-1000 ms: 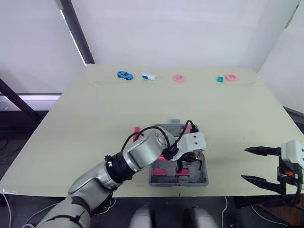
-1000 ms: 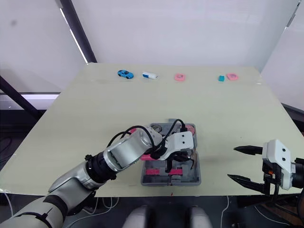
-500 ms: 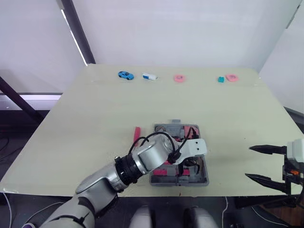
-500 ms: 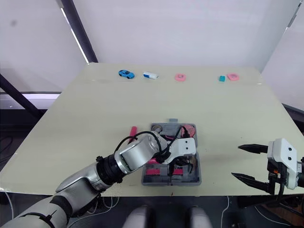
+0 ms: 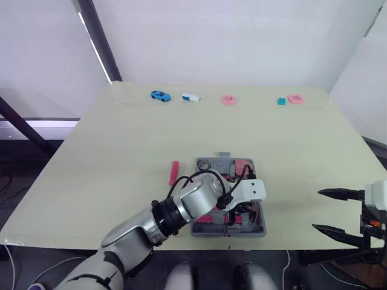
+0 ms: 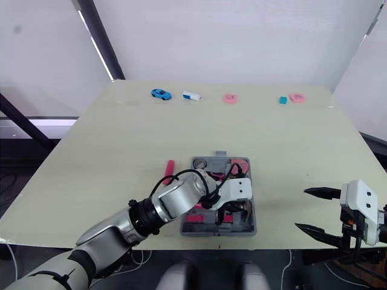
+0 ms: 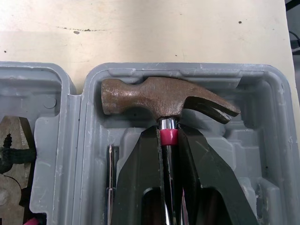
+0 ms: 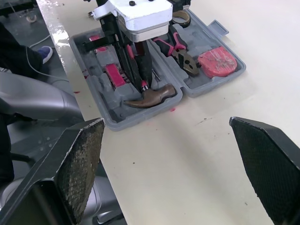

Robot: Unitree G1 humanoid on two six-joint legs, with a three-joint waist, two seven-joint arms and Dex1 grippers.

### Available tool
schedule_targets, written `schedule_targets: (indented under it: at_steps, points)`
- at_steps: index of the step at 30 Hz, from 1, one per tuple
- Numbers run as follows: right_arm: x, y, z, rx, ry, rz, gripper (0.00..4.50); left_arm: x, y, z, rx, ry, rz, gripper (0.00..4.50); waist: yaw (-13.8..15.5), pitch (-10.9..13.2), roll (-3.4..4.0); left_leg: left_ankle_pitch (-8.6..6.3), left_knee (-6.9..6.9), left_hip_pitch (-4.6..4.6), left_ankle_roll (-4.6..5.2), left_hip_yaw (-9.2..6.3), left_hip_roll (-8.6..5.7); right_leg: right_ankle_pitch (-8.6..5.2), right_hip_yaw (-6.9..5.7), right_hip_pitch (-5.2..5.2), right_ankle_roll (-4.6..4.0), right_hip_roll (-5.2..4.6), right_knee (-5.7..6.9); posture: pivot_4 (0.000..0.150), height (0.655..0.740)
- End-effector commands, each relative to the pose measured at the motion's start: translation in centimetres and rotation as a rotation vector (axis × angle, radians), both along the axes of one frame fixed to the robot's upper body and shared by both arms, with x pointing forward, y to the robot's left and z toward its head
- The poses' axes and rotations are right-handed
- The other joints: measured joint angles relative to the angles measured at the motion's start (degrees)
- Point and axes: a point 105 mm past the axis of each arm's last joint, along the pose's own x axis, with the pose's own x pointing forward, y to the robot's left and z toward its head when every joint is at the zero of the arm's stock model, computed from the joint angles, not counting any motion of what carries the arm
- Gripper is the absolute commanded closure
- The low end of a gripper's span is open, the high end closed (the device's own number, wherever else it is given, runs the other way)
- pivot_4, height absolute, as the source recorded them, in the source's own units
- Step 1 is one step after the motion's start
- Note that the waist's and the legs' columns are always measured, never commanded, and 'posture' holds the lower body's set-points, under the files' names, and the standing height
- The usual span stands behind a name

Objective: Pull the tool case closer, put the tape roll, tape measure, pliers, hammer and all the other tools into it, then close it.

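We note the left gripper (image 7: 168,136) has sunk lower into the open grey plastic tool case (image 7: 187,70), clenched on the neck of the brown-headed steel hammer (image 7: 164,98), now seated in its recess; release is due. We count one hammer, one red-handled pliers (image 8: 180,51) inside, one red stick-shaped tool (image 5: 174,172) outside. The right gripper (image 5: 316,210) hangs released.

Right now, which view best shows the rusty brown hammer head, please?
Left wrist view: the rusty brown hammer head sits close and whole. Right wrist view shows it smaller; the eye views barely, by the left hand.
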Motion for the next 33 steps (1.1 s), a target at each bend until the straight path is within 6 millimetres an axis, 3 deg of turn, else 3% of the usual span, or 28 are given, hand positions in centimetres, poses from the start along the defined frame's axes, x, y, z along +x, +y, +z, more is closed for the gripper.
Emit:
schedule_targets:
  at_steps: [1, 3, 4, 9, 15, 19, 21, 24, 29, 33]
  points:
    - [-0.1, 0.0, 1.0, -0.008, -0.051, -0.001, 0.00, 0.2, -0.2, 0.2, 0.013, -0.027, -0.026, 4.49, 0.0, 0.0, 0.00, 0.00, 0.00, 0.00, 0.00, 0.00, 0.00, 0.00, 0.00, 0.00, 0.00, 0.00, 0.00, 0.150, 0.7400]
    - [-0.2, 0.0, 1.0, -0.007, -0.050, -0.003, 0.00, 0.2, -0.2, 0.4, 0.011, -0.027, -0.023, 4.49, 0.0, 0.0, 0.00, 0.00, 0.00, 0.00, 0.00, 0.00, 0.00, 0.00, 0.00, 0.01, 0.00, 0.00, 0.00, 0.150, 0.7400]
    - [-0.2, 0.0, 1.0, -0.007, -0.049, -0.004, 0.00, 0.3, -0.2, 0.6, 0.002, -0.023, -0.020, 3.44, 0.0, 0.0, 0.00, 0.00, 0.00, 0.00, 0.00, 0.00, 0.00, -0.01, 0.00, 0.01, 0.00, 0.00, 0.00, 0.150, 0.7400]
    - [-0.3, 0.0, 0.9, -0.007, -0.048, -0.009, 0.00, 0.7, 0.1, 3.2, -0.076, -0.029, -0.027, 1.41, -0.1, 0.0, 0.01, 0.00, 0.00, 0.01, 0.00, -0.01, 0.00, 0.00, 0.00, 0.01, 0.00, 0.00, 0.02, 0.150, 0.7400]
    - [-0.1, 0.0, 0.8, -0.002, -0.047, -0.011, 0.00, 0.1, 1.6, 5.8, -0.231, 0.060, -0.069, 1.41, -0.1, 0.0, 0.04, 0.00, 0.00, 0.02, 0.00, -0.02, 0.00, 0.00, -0.02, 0.01, 0.00, -0.01, 0.04, 0.150, 0.7400]
    - [0.0, 0.0, 0.7, 0.004, -0.050, -0.010, 0.00, -0.2, 3.1, 6.1, -0.327, 0.106, -0.092, 1.41, 0.0, 0.0, 0.05, 0.00, 0.01, 0.02, 0.00, -0.01, 0.00, 0.01, -0.01, 0.01, 0.01, -0.02, 0.04, 0.150, 0.7400]
    - [0.1, 0.1, 0.6, 0.010, -0.050, -0.011, 0.00, -0.7, 4.4, 5.1, -0.386, 0.126, -0.117, 1.41, -0.3, 0.0, 0.08, 0.00, -0.01, 0.05, 0.00, 0.00, 0.00, 0.03, 0.00, 0.01, -0.01, -0.01, 0.05, 0.150, 0.7400]
    - [0.1, 0.2, 0.5, 0.018, -0.051, -0.014, 0.00, -0.8, 5.2, 4.0, -0.448, 0.141, -0.109, 2.22, 0.0, 0.0, 0.09, 0.00, -0.01, 0.09, 0.00, -0.01, 0.00, 0.09, 0.00, 0.01, -0.09, -0.01, 0.11, 0.150, 0.7400]
    - [0.1, 0.3, 0.6, 0.025, -0.050, -0.015, 0.00, -0.6, 6.3, 1.2, -0.441, 0.124, -0.070, 4.44, 0.1, -0.1, 0.09, 0.01, 0.07, 0.09, 0.00, -0.09, -0.11, 0.02, 0.08, 0.18, -0.06, -0.02, 0.07, 0.150, 0.7400]
    - [0.2, 0.3, 0.7, 0.026, -0.049, -0.014, 0.00, 0.0, 6.7, -0.3, -0.415, 0.089, -0.046, 4.44, 0.1, -0.1, 0.09, 0.01, 0.07, 0.09, 0.00, -0.08, -0.13, 0.03, 0.12, 0.17, -0.06, -0.03, 0.07, 0.150, 0.7400]
